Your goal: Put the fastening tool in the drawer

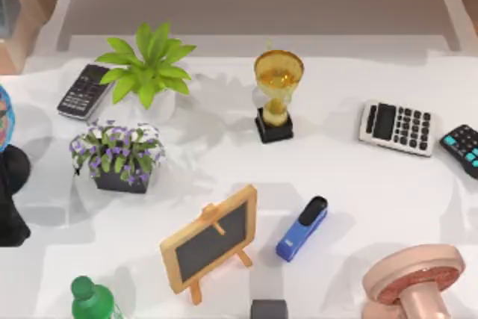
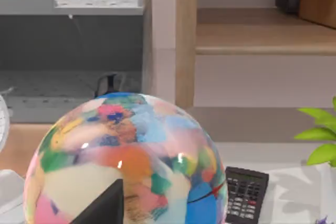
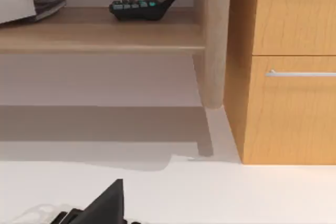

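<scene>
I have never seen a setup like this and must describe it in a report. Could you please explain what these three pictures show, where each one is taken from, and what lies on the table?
This is a rendered simulation of two AgileX robot arms at a white table. One picture comes from a camera above, looking down. The other two come from cameras on the arms' wrists.

From above, near the front, lies a small blue stapler with a black end, beside a little wooden-framed chalkboard easel. Farther back stand a golden trophy on a black base, a green leafy plant in a white pot and a purple-flowered plant in a dark box. A grey calculator lies to the right.

The left wrist camera faces a colourful globe. The right wrist camera faces a wooden cabinet with a metal-handled drawer. Nothing is held; the stapler lies untouched.
</scene>
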